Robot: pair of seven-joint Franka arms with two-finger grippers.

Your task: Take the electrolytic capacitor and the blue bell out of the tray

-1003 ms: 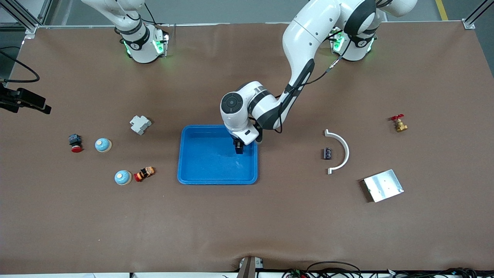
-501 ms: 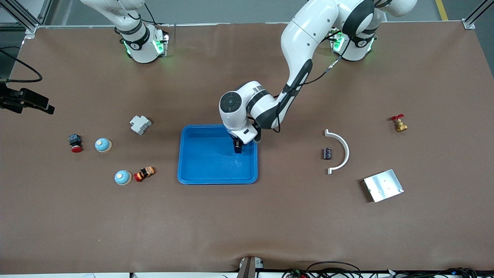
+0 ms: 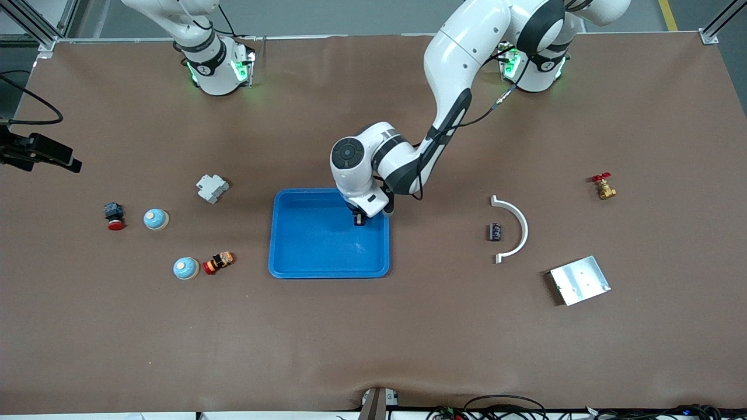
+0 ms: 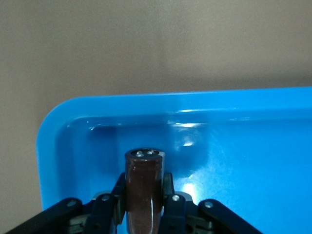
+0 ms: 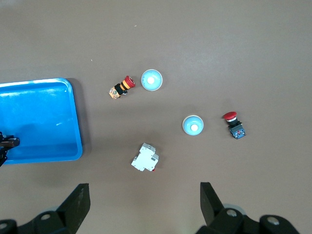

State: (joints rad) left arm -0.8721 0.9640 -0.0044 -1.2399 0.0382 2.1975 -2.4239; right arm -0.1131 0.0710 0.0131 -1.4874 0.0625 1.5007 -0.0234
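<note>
My left gripper is over the blue tray, close to the corner toward the left arm's base, and it is shut on a dark brown capacitor that stands upright between its fingers. A second capacitor lies on the table inside a white curved piece. Two pale blue bells sit toward the right arm's end, also seen as bells in the right wrist view. My right gripper hangs open high over that area, holding nothing.
A grey terminal block and two red push buttons lie around the bells. Toward the left arm's end are a white curved piece, a metal plate and a brass valve.
The left gripper's fingers have closed on the capacitor over the tray, and the hand has shifted slightly toward the robots' bases. The right arm has not moved.
</note>
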